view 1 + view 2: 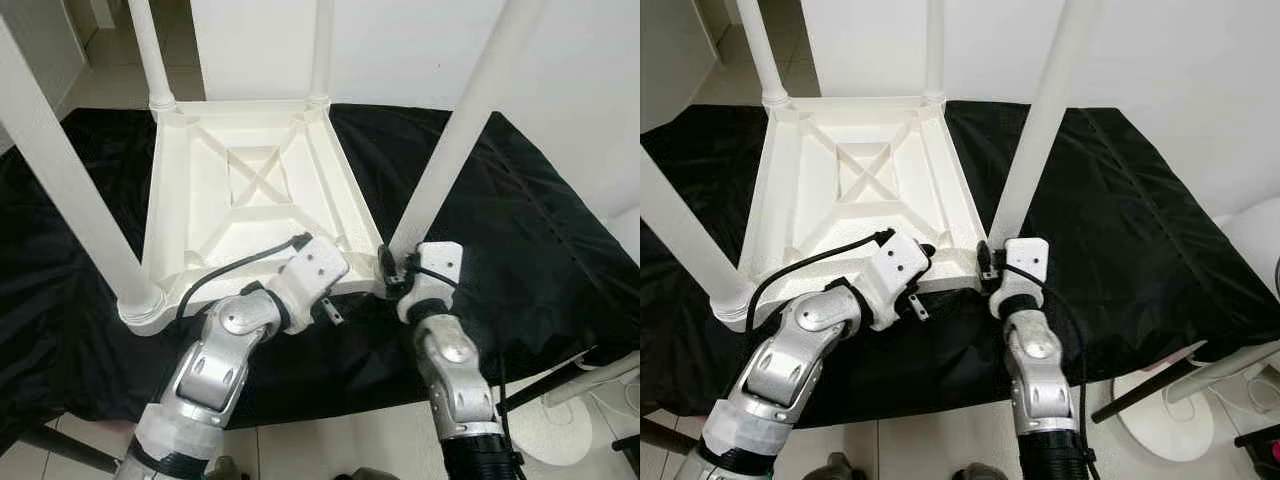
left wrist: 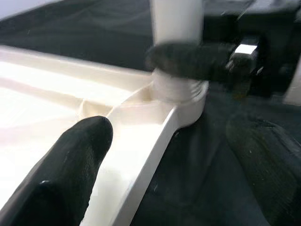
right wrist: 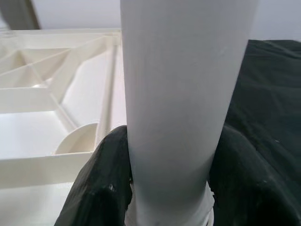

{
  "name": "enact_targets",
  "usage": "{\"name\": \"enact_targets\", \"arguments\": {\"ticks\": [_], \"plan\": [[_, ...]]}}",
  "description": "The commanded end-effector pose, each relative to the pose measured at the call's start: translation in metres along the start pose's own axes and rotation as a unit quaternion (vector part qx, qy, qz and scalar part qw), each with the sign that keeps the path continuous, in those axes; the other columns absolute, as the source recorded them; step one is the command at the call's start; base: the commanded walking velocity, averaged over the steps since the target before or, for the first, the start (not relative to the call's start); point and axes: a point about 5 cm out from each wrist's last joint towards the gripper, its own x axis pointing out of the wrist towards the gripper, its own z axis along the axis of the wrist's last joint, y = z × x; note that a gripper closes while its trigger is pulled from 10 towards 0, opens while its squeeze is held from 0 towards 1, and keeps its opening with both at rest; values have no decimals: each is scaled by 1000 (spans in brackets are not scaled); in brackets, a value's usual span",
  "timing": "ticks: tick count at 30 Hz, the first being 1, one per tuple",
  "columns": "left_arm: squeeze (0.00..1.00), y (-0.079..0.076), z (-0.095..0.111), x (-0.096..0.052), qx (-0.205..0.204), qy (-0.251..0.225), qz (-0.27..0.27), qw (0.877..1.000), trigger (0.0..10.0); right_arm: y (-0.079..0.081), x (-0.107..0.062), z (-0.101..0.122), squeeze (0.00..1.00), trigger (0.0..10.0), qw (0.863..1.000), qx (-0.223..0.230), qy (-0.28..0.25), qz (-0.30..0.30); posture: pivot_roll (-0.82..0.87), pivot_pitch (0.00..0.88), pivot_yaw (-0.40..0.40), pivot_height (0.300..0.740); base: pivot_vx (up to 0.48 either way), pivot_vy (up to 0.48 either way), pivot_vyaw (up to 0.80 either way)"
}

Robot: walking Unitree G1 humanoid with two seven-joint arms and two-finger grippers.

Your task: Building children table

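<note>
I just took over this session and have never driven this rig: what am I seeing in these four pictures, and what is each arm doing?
The two wide pictures come from the head of a humanoid robot, looking down. A white children's table top lies upside down on a black cloth, with four white legs standing up from its corners. The other two pictures come from cameras on the wrists. The right gripper is closed around the base of the near right leg, its black fingers on either side. The left gripper is open, straddling the table top's near edge beside that corner, one finger over the frame, one over the cloth.
</note>
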Motion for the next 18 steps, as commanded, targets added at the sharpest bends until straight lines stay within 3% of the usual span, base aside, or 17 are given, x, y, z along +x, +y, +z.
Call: {"name": "enact_targets", "arguments": {"ticks": [1,6,7,8,9,13,18], "plan": [[0,18,-5,-1,-10,16,137,990,10000,1,1,-7,0,10000,999,0,22,-33,-35,1,-32,740,0,0,0],[0,23,-5,-1,-26,12,170,985,10000,-1,2,-6,0,10000,999,3,21,-34,-32,1,-35,740,0,0,0],[0,27,-4,-2,-36,6,195,980,10000,-1,0,-5,851,10000,999,5,19,-39,-31,0,-35,740,0,0,0],[0,27,-4,-2,-36,6,195,980,10000,-1,0,-5,851,10000,999,5,19,-39,-31,0,-35,740,0,0,0],[0,29,-3,-2,-42,2,212,976,10000,-1,0,-4,1000,10000,999,6,18,-43,-30,0,-35,740,0,0,0],[0,43,5,-7,-32,-14,266,963,10000,0,-1,0,1000,10000,999,41,-1,-20,-25,0,-34,740,0,0,0],[0,45,9,-10,-21,-25,253,967,10000,-5,-2,0,1000,10000,998,52,-4,25,-17,1,-35,740,0,0,0]]}}
